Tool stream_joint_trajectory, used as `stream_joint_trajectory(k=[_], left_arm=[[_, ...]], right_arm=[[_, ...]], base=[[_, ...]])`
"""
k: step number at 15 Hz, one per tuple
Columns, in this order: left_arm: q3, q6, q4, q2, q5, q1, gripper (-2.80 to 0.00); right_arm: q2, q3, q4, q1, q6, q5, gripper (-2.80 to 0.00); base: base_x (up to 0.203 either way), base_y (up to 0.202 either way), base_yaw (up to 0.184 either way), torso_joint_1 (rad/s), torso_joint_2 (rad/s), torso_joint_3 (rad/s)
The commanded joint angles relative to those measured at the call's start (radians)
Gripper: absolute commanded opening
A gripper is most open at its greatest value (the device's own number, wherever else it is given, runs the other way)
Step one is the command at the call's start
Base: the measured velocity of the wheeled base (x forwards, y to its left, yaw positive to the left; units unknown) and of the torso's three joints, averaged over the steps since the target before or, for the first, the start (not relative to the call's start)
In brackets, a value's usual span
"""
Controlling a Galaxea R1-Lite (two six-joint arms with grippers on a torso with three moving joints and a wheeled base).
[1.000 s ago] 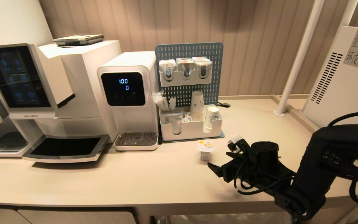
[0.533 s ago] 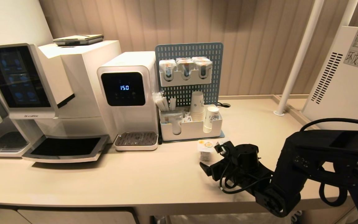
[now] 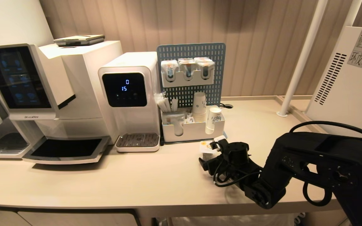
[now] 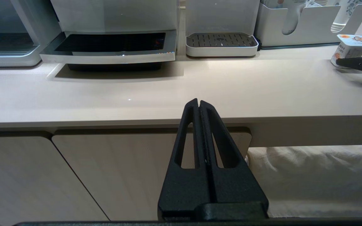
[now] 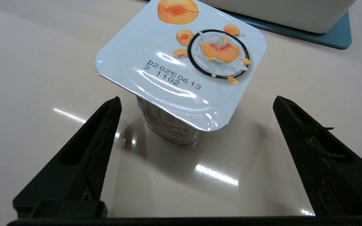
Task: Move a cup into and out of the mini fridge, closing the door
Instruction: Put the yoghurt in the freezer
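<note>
Yogurt cup (image 5: 181, 67) sits ungrabbed on the desk (image 3: 137, 182), right end effector (image 5: 196, 125) spread wide around it, so every fridge step remains.

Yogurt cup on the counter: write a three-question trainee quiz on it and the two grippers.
1. True or false: the right gripper has its fingers shut on the yogurt cup.
2. Which fruit is pictured on the cup's foil lid? A) strawberry B) peach C) blueberry
3. Fill in: the left gripper hangs in front of the counter's edge with its fingers ____.

Key: 1. False: the fingers stand wide open, one on each side of the cup, touching nothing. 2. B. 3. shut.
</note>
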Motion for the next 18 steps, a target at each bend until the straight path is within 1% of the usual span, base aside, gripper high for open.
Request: stream_joint_trajectory(k=[1, 3, 7, 8, 13, 15, 17, 18], left_arm=[[0.000, -0.001, 0.000, 0.001, 0.000, 0.000, -2.80], [0.000, -0.002, 0.000, 0.001, 0.000, 0.000, -2.80], [0.000, -0.003, 0.000, 0.001, 0.000, 0.000, -2.80], [0.000, -0.003, 0.000, 0.001, 0.000, 0.000, -2.80], [0.000, -0.003, 0.000, 0.001, 0.002, 0.000, -2.80], [0.000, -0.003, 0.000, 0.001, 0.000, 0.000, -2.80], [0.000, -0.003, 0.000, 0.001, 0.000, 0.000, -2.80], [0.000, -0.001, 0.000, 0.001, 0.000, 0.000, -2.80]], right_arm=[[0.023, -0.038, 0.009, 0.003, -0.004, -0.014, 0.00], [0.036, -0.094, 0.037, 0.005, -0.006, -0.026, 0.00], [0.042, -0.155, 0.092, 0.005, -0.007, -0.029, 0.00], [0.040, -0.151, 0.095, 0.005, -0.007, -0.031, -2.80], [0.000, -0.084, 0.083, 0.005, 0.000, -0.031, -2.80], [-0.061, -0.016, 0.071, 0.005, 0.017, -0.031, -2.80], [-0.168, 0.078, 0.059, 0.004, 0.027, -0.038, -2.80], [-0.236, 0.127, 0.056, 0.003, 0.029, -0.056, -2.80]], base=[[0.000, 0.000, 0.000, 0.000, 0.00, 0.000], [0.000, 0.000, 0.000, 0.000, 0.00, 0.000], [0.000, 0.000, 0.000, 0.000, 0.00, 0.000], [0.000, 0.000, 0.000, 0.000, 0.00, 0.000], [0.000, 0.000, 0.000, 0.000, 0.00, 0.000], [0.000, 0.000, 0.000, 0.000, 0.00, 0.000], [0.000, 0.000, 0.000, 0.000, 0.00, 0.000], [0.000, 0.000, 0.000, 0.000, 0.00, 0.000]])
